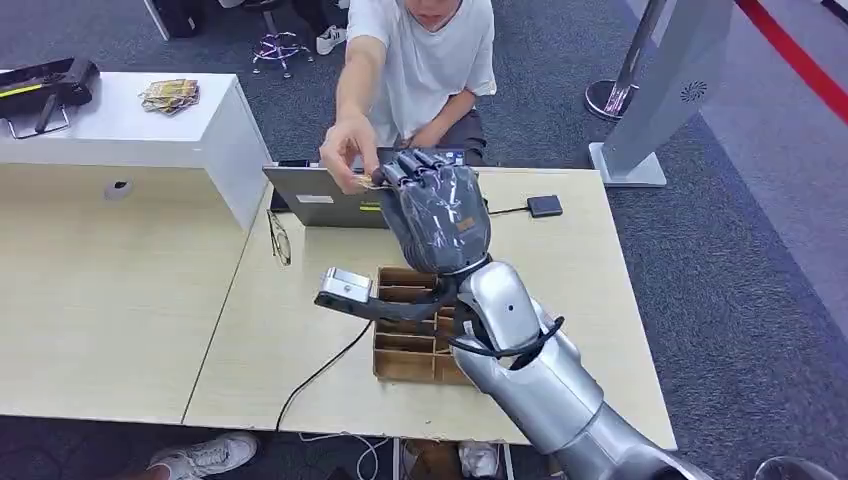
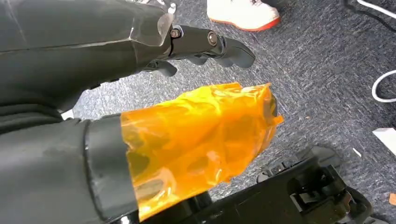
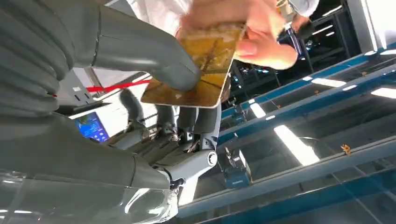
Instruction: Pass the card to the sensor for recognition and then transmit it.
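Observation:
My right hand [image 1: 435, 215] is raised over the far side of the table [image 1: 590, 290], holding a gold-brown card [image 1: 368, 183] at its fingertips. In the right wrist view my thumb [image 3: 154, 56] presses the card [image 3: 196, 70] against my fingers. A seated person's hand [image 1: 347, 152] pinches the same card by its other end, their fingers [image 3: 261, 46] on it. A small black square device [image 1: 545, 206] on a cable lies at the table's far right. A silver-headed unit on a black arm [image 1: 345, 288] stands below my hand. My left hand [image 2: 84, 51] hangs over carpet, holding nothing, its thumb [image 2: 201, 135] wrapped in orange tape.
A grey laptop [image 1: 320, 200] stands in front of the person. A cardboard divider box [image 1: 410, 345] sits under my right forearm. Glasses [image 1: 278, 238] lie at the table's left edge. A stack of cards [image 1: 170, 95] rests on the white counter [image 1: 110, 130].

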{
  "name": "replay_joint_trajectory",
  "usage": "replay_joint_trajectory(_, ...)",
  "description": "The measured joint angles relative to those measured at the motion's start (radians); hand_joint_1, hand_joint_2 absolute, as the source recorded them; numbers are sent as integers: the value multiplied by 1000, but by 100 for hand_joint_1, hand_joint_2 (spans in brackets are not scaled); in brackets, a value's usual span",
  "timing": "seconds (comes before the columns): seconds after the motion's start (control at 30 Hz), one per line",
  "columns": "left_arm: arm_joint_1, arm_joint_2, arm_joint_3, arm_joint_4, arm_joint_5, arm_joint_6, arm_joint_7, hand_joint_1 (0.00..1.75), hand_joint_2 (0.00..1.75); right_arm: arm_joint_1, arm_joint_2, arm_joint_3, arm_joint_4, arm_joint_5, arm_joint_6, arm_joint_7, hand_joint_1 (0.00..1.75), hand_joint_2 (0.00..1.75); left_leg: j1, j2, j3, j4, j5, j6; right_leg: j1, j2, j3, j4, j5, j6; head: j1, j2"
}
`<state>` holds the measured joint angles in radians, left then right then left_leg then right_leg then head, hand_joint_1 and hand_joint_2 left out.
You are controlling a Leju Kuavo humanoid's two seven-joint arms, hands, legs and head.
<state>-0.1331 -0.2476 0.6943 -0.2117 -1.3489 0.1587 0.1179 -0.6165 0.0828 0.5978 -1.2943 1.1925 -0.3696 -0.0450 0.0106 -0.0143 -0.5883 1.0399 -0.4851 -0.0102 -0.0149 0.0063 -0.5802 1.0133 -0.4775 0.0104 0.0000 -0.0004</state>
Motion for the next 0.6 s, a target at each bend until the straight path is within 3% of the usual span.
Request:
replay_joint_trajectory(0.43,0,0,0,0,10,2,0,0,0,0,4,0,-1,-22,5,-13,175,175,0,0,0,0,0,0,0,0,0,0,0,0,0,0)
replay_joint_trajectory(0.6,0,0,0,0,25,9,-2,0,0,3,5,0,-19,-88,24,-31,175,175,0,0,0,0,0,0,0,0,0,0,0,0,0,0)
